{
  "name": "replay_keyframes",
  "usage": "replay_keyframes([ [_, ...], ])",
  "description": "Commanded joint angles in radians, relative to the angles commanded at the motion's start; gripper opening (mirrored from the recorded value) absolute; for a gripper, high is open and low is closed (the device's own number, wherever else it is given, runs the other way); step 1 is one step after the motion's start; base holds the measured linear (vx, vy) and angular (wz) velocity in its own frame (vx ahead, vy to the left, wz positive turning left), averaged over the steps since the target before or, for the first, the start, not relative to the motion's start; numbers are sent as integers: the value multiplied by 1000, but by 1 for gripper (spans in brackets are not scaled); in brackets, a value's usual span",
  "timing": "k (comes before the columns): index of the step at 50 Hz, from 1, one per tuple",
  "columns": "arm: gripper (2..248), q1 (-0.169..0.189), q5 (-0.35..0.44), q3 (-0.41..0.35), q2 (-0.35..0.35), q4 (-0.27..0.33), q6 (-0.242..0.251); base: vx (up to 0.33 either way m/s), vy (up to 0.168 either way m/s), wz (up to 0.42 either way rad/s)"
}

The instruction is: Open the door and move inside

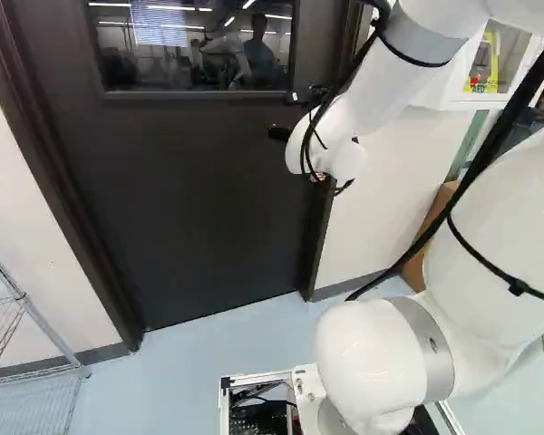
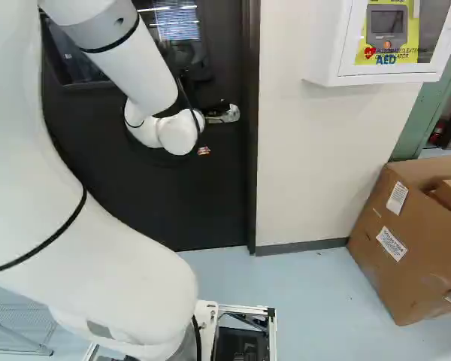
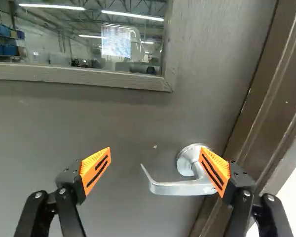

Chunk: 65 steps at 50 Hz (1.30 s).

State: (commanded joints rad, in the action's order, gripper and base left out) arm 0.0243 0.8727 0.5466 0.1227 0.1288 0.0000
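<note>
Arm [image 2: 105, 271]: glossy white, smooth rounded housings. Grey collar [image 1: 426, 349] at the large joint, lower right of the left base view; a second grey band [image 1: 417, 36] at that frame's upper right. Thick black hose [image 1: 490, 149] externally routed, secured by black straps [image 1: 517, 287]; thinner black cables near the wrist. Pincer [image 2: 204, 151]: black linkages, round silver screws [image 3: 62, 191], two orange pads [image 3: 96, 170], ridged along one edge, dark slots on the face. Base: pale metal frame [image 2: 273, 335], black components inside.
</note>
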Motion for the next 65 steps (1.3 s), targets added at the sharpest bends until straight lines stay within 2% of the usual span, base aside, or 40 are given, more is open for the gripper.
replay_keyframes([
  [65,247,-1,0,6,-159,0,0,0,0,0],
])
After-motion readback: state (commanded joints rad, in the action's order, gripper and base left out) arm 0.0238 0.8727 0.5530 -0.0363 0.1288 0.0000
